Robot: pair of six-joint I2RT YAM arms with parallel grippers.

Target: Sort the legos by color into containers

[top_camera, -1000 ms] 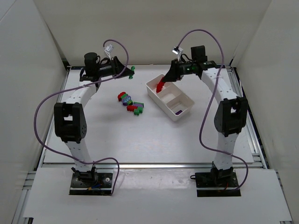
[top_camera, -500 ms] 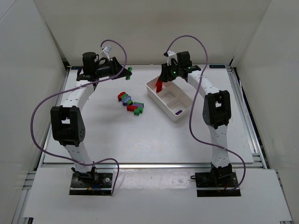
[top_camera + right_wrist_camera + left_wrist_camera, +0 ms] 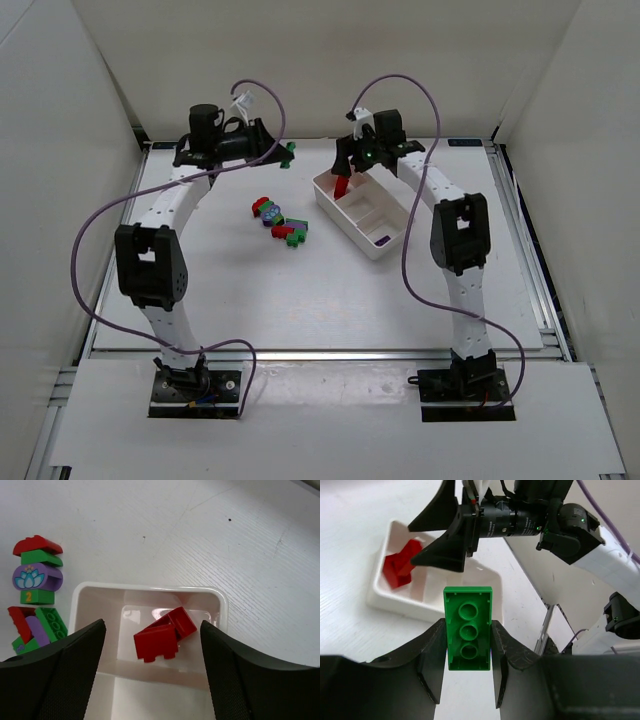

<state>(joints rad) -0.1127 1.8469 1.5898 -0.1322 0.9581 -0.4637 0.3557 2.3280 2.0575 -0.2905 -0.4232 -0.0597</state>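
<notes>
Gripping a green lego (image 3: 468,628), left gripper (image 3: 468,670); right gripper (image 3: 152,675) spread above tray (image 3: 150,587)

Table (image 3: 150,520): white, matt, fine wood-like grain.
Tray (image 3: 150,586): white plastic, smooth, slight sheen.
Green brick (image 3: 468,628): glossy plastic.
Red bricks (image 3: 162,640): glossy plastic.
Left fingers (image 3: 432,665): black, matt, probably textured plastic.

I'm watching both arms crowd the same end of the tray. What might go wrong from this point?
1. Arm clash: the right claw hangs open over the tray, straight ahead of the left claw; moving forward may hit it.
2. Wrong bin: the green brick that the left claw holds is nearest the end compartment, which holds the red bricks, and could land there.
</notes>
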